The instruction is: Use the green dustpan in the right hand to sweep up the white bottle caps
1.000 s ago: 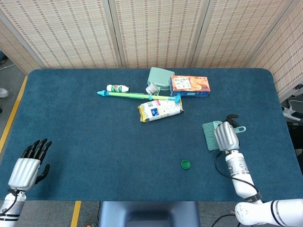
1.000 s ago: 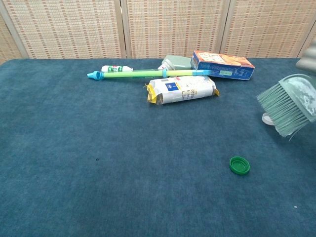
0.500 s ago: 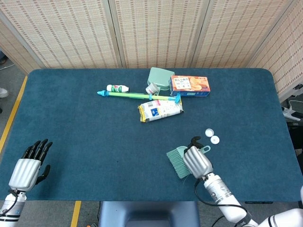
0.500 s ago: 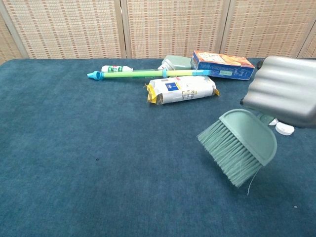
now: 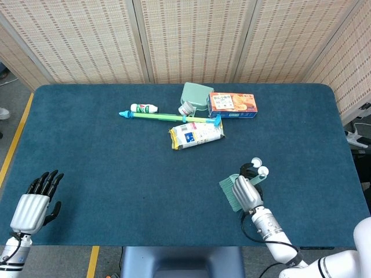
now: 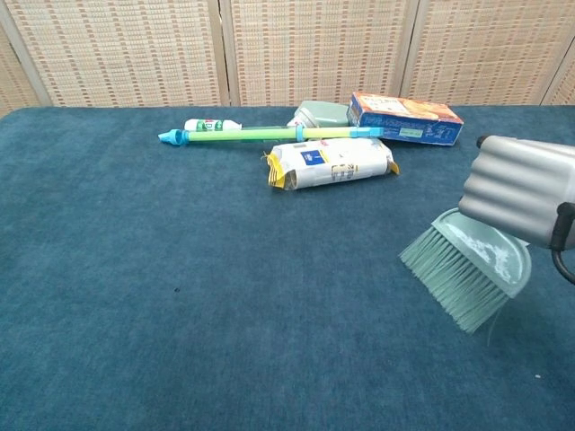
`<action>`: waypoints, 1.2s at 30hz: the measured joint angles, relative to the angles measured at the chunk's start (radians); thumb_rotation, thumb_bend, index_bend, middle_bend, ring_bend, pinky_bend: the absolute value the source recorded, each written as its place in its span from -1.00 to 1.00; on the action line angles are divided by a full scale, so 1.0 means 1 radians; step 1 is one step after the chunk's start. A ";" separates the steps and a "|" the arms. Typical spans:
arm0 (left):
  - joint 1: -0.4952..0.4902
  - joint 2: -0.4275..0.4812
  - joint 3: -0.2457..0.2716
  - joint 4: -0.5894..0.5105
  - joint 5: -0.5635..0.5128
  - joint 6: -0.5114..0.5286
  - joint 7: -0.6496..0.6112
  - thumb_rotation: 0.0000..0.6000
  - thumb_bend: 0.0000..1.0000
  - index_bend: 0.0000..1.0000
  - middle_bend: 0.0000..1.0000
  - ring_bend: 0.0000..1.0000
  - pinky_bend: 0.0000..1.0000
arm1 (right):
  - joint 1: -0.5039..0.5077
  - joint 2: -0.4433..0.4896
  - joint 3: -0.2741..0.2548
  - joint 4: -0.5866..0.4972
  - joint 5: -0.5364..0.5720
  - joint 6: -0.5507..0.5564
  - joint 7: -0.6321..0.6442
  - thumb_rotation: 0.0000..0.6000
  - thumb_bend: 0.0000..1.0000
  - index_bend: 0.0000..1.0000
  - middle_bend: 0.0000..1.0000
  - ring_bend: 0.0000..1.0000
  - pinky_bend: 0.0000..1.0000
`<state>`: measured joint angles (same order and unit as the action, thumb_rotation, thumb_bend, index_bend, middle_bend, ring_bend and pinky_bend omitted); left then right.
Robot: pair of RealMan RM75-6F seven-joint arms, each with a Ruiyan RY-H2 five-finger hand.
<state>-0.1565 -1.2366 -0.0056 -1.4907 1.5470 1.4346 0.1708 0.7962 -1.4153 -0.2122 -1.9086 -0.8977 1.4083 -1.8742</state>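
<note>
My right hand (image 5: 247, 193) grips the handle of a pale green hand brush (image 5: 228, 193), bristles pointing left and down onto the blue cloth. Two white bottle caps (image 5: 256, 161) (image 5: 264, 170) lie just beyond the hand, the nearer one close to its fingertips. In the chest view the same right hand (image 6: 523, 201) holds the brush (image 6: 467, 274) at the right edge, and the caps are hidden behind it. My left hand (image 5: 35, 204) hovers at the table's front left corner, fingers apart and holding nothing.
At the back middle lie a pale green tub (image 5: 196, 92), an orange box (image 5: 232, 105), a long green stick (image 5: 168, 117), a small white bottle (image 5: 144, 108) and a white-and-yellow packet (image 5: 196, 134). Folding screens stand behind the table.
The right hand swung the brush toward me and left, uncovering the two white caps, then came back right toward them. The green cap seen a second ago no longer shows. The left hand stayed put.
</note>
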 measured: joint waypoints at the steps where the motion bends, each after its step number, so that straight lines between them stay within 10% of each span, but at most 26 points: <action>1: 0.001 0.000 0.001 -0.001 0.001 0.001 0.001 1.00 -0.06 -1.00 -1.00 -0.99 -0.69 | -0.001 0.004 -0.002 0.013 0.003 0.000 0.001 1.00 -0.32 1.00 0.59 -0.02 -0.32; 22: -0.003 -0.015 -0.003 0.000 -0.015 -0.008 0.035 1.00 -0.06 -1.00 -1.00 -0.99 -0.69 | -0.068 0.121 0.031 0.234 0.022 -0.022 0.256 1.00 -0.32 1.00 0.59 -0.02 -0.32; 32: -0.005 -0.022 0.001 0.001 -0.007 -0.012 0.044 1.00 -0.06 -1.00 -1.00 -0.99 -0.69 | -0.166 0.192 0.084 0.100 -0.090 -0.057 0.871 1.00 -0.31 0.98 0.59 -0.02 -0.32; 36: -0.009 -0.027 0.000 0.002 -0.014 -0.023 0.052 1.00 -0.06 -1.00 -1.00 -0.99 -0.69 | -0.210 0.188 0.093 0.073 -0.149 -0.121 1.144 1.00 -0.31 0.55 0.37 -0.16 -0.32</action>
<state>-0.1658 -1.2635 -0.0053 -1.4885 1.5332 1.4112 0.2228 0.5862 -1.2273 -0.1191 -1.8354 -1.0470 1.2877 -0.7304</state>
